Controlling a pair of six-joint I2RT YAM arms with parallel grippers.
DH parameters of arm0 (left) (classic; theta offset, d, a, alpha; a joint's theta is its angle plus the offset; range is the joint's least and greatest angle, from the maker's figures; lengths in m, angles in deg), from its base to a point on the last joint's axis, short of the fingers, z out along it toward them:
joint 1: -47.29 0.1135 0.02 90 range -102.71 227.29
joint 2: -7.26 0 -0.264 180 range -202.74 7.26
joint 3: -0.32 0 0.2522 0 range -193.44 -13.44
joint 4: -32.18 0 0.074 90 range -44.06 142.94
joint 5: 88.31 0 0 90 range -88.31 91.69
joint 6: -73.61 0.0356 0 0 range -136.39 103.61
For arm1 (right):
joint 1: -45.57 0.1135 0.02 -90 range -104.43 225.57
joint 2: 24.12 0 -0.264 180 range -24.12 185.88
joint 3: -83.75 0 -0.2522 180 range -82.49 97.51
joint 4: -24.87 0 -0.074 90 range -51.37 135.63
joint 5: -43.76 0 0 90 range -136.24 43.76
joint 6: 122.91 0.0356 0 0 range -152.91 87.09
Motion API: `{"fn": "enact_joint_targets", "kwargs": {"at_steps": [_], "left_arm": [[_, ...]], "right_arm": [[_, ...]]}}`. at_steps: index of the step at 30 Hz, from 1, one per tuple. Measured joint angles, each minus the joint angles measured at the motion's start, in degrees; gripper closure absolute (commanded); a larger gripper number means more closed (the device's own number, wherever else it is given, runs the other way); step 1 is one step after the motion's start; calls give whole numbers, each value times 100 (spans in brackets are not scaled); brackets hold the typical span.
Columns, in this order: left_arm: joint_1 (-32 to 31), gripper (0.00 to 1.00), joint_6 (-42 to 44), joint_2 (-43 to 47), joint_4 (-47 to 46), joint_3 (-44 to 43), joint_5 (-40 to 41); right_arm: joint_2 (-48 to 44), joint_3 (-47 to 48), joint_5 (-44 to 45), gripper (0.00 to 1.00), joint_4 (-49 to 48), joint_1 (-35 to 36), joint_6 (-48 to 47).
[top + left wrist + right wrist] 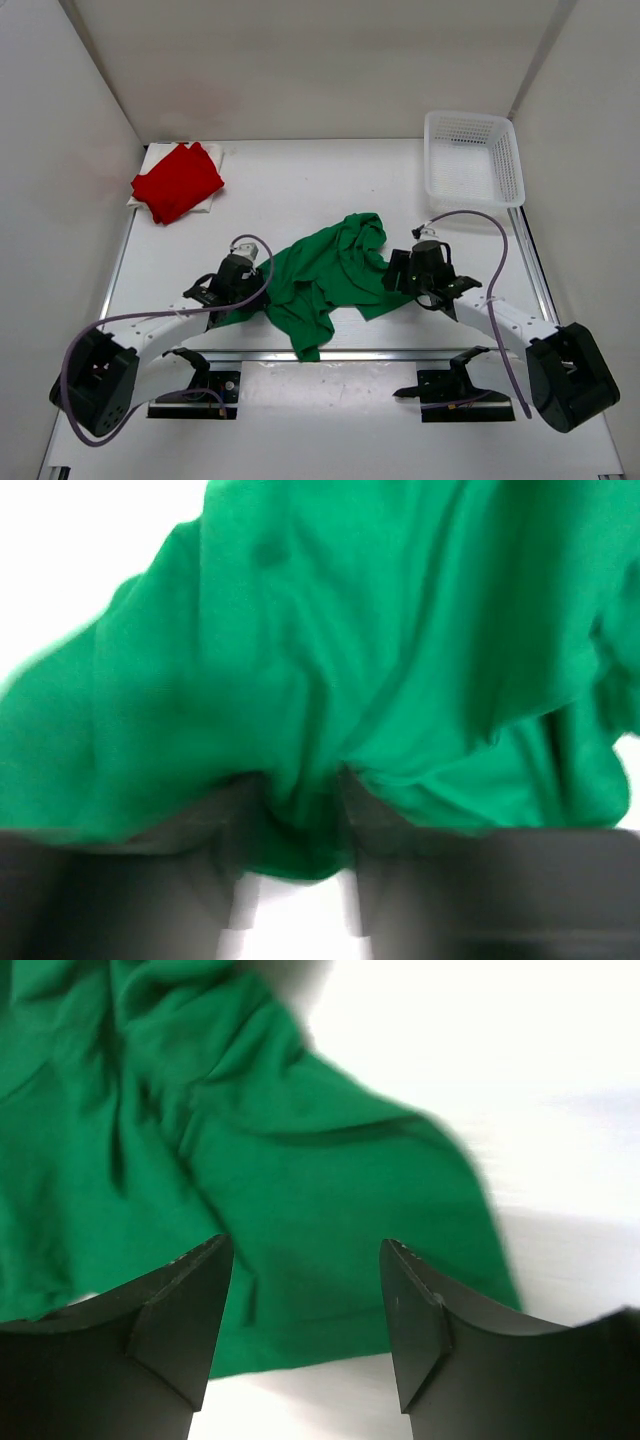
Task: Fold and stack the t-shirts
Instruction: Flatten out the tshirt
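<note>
The bright green cloth t-shirt (325,275) lies crumpled on the white table (300,180) between both arms, seemingly awaiting spreading. The folded bright red t-shirt (177,181) tops the cream-white t-shirt (213,155) far left, starting the stack. The right gripper (302,1248) hangs released over green cloth. The left gripper (297,785) straddles a bunched fold; I cannot tell whether it grips.

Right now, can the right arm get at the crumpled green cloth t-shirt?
Likely yes: its open fingers sit at the right edge of the green t-shirt, with cloth showing between them and nothing in the way.
</note>
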Motion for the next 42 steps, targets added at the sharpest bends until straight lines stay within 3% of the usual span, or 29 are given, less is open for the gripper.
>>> {"fn": "enact_joint_targets", "kwargs": {"at_steps": [3,5,12,15,18,19,30,34,38,42], "left_arm": [[76,92,-63,-273,-455,68,-48],[170,99,-111,-439,-638,22,-116],[459,100,-90,-929,-612,-916,-46],[507,100,-83,-907,-555,-1318,-68],[501,100,17,-828,-74,-1779,-63],[487,100,70,-772,188,-1971,-50],[1202,100,765,291,3630,-4363,247],[1086,100,844,162,4186,-4754,385],[1259,100,992,-649,3978,-4559,455],[1370,98,1147,-2841,3410,-5018,651]], "right_arm": [[-59,-2,166,40,-2,-190,-70],[-22,-2,319,40,-24,-256,-116],[697,260,391,40,-81,-599,-343],[822,282,350,79,-160,-437,-437],[872,212,11,97,-313,-431,-396],[872,175,-72,99,-361,-448,-385],[157,-81,-732,100,-531,-466,-271],[24,-184,-918,100,-754,-496,-199],[57,-267,-1012,99,-844,-442,-168],[76,-343,-1056,100,-898,-426,-131]]}}
